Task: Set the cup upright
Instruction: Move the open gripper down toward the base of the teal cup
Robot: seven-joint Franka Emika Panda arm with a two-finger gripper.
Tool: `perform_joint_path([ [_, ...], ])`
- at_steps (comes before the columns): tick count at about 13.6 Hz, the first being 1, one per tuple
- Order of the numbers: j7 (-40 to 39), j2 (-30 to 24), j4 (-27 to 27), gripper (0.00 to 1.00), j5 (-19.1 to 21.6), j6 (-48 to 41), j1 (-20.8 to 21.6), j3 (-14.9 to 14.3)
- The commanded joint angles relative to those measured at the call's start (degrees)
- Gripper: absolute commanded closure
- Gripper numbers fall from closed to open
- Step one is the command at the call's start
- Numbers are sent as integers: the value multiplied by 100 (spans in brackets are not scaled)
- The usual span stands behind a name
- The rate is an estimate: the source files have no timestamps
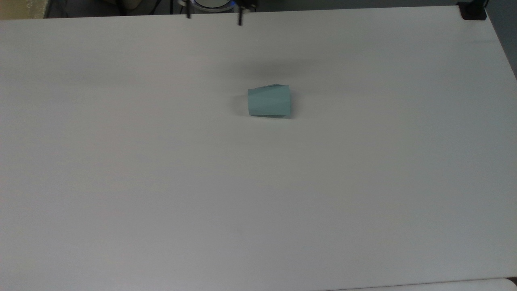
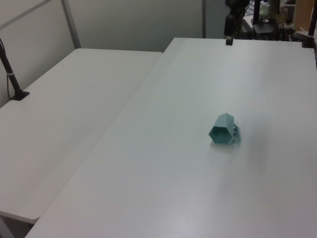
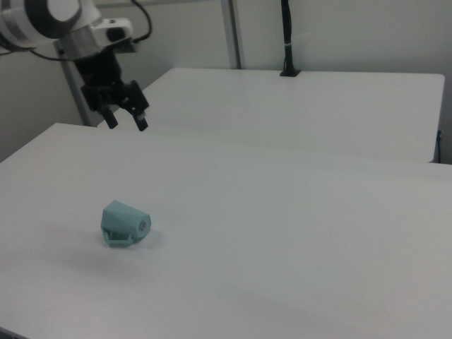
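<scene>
The pale teal faceted cup point(image 1: 268, 102) lies on its side near the middle of the white table point(image 1: 258, 194), its narrower end toward the top view's left. In the left view the cup point(image 2: 224, 130) turns a hexagonal end to the camera, with the handle point(image 2: 237, 135) on its right. In the right view the cup point(image 3: 125, 224) rests on the table's near left part. My gripper point(image 1: 214, 16) hangs open over the table's far edge, well apart from the cup, with nothing between its fingers. It is also in the left view point(image 2: 229, 38) and the right view point(image 3: 128, 123).
A second white table point(image 2: 74, 99) stands alongside, also in the right view point(image 3: 304, 99). Black clamped posts rise at its edge point(image 2: 12, 79) point(image 3: 286, 42). A black clamp point(image 1: 472, 12) sits on the top view's upper right corner.
</scene>
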Motion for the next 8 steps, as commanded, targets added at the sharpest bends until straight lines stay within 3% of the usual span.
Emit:
perform_joint_path([
  [1, 1154, 895, 640, 0, -961, -188, 1048, -78],
  [5, 1955, 1714, 1158, 0, -1728, -916, 1893, -78],
  [8, 2464, 2073, 1177, 0, -2349, -1189, 2560, -78],
])
